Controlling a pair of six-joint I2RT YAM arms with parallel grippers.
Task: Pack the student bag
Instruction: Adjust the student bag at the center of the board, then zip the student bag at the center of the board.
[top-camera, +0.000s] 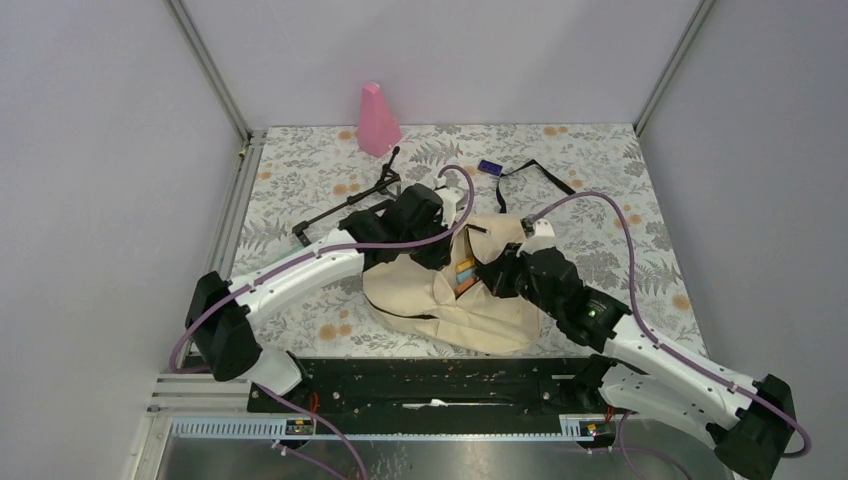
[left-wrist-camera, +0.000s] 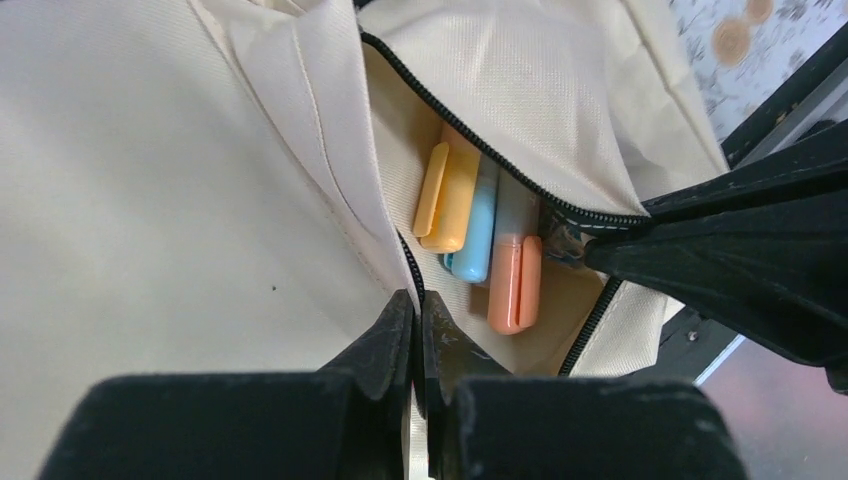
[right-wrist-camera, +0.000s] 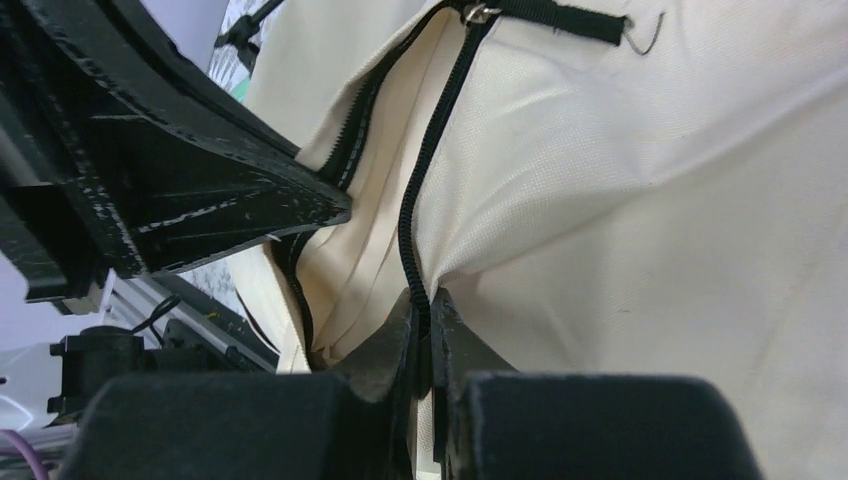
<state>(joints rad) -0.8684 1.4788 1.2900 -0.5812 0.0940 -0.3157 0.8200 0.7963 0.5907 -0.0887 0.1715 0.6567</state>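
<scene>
Top external view shows the student bag (top-camera: 450, 305), a large soft cream fabric backpack with black zippers, slumped on the floral table (top-camera: 620, 200) near the arm bases. Its unzipped pocket already holds orange, blue and coral plastic pens (left-wrist-camera: 472, 230). A pink cone (top-camera: 377, 120) and black rod stand (top-camera: 345, 205) behind it look unpacked. Left end effector (left-wrist-camera: 418, 335) and right end effector (right-wrist-camera: 425, 335) each pinch a zipper edge, spreading a narrow mouth. Walls hem three sides; open table lies rightward.
</scene>
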